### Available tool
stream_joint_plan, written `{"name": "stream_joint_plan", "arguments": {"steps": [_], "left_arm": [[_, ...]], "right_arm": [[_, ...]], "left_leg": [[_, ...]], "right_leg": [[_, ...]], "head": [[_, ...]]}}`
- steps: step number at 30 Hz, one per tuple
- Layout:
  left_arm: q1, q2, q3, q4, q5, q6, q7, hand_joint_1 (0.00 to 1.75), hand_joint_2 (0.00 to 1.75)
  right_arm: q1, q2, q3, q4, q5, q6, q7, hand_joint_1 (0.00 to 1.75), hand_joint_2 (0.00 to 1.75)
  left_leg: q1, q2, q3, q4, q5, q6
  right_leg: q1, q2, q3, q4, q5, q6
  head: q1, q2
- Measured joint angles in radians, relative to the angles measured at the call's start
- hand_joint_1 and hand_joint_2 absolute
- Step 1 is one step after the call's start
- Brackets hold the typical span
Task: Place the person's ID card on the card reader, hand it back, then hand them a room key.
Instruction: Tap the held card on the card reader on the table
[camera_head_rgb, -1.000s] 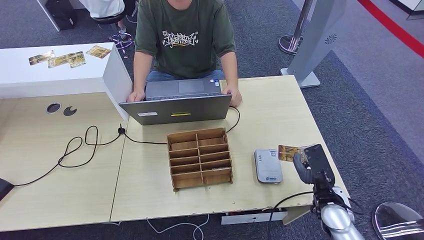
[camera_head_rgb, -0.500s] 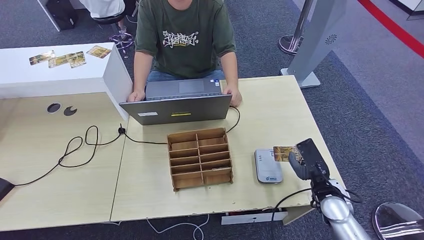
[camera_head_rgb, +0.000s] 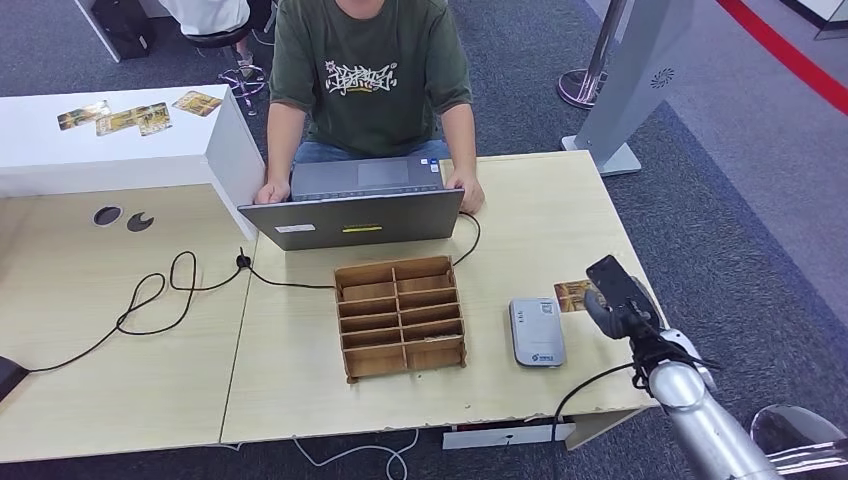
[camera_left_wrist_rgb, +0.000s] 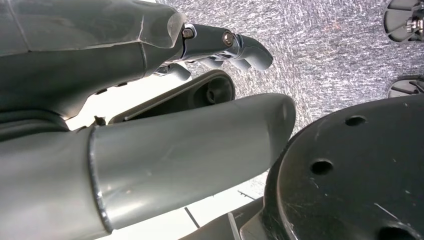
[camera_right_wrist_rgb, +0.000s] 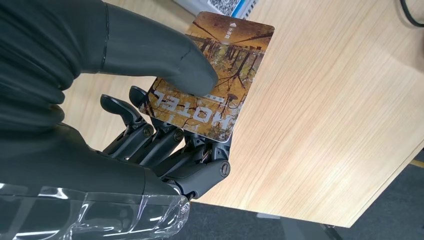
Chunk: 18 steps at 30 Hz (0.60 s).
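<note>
The right hand (camera_head_rgb: 612, 297) pinches a card (camera_right_wrist_rgb: 215, 75) between its thick thumb on the printed face and the darker fingers underneath, holding it just above the pale wooden table (camera_head_rgb: 540, 215), near the table's right edge. In the head view the card (camera_head_rgb: 573, 295) juts out from the hand toward the card reader (camera_head_rgb: 536, 331), which lies flat on the table just beside the hand, on its inner side and slightly nearer the robot. The card is a thin rectangle with rounded corners, printed in amber and brown with bare trees and the word HOTEL, so it looks like the room key rather than an ID card; yet the step in hand is probably bringing it to the card reader. The next move would call for carrying the card the short way from the hand's present spot onto the card reader, keeping the pinch firm until the card rests there. The left hand (camera_left_wrist_rgb: 220, 45) hangs beside the robot's body, fingers open and extended, holding nothing.
</note>
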Motion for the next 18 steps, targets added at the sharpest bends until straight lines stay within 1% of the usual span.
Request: {"name": "stream_joint_plan", "arguments": {"steps": [5,12,18], "left_arm": [[0.0,0.002,0.0,0.0,-0.006,0.0,0.005,0.0,0.0],[0.0,0.006,0.0,0.0,-0.006,0.002,0.01,0.0,0.0],[0.0,0.004,0.016,0.0,-0.003,0.003,0.01,0.0,0.0]], "right_arm": [[-0.015,-0.022,0.013,0.009,0.001,0.012,0.009,1.75,1.75],[-0.022,-0.027,0.034,0.017,-0.009,0.034,0.008,1.75,1.75],[-0.008,-0.023,0.05,-0.005,-0.011,0.003,-0.005,1.75,1.75]], "left_leg": [[0.0,0.0,0.0,0.0,0.0,0.0],[0.0,0.0,0.0,0.0,0.0,0.0],[0.0,0.0,0.0,0.0,0.0,0.0]], "right_leg": [[0.0,0.0,0.0,0.0,0.0,0.0],[0.0,0.0,0.0,0.0,0.0,0.0],[0.0,0.0,0.0,0.0,0.0,0.0]], "head": [[0.0,0.0],[0.0,0.0],[0.0,0.0]]}}
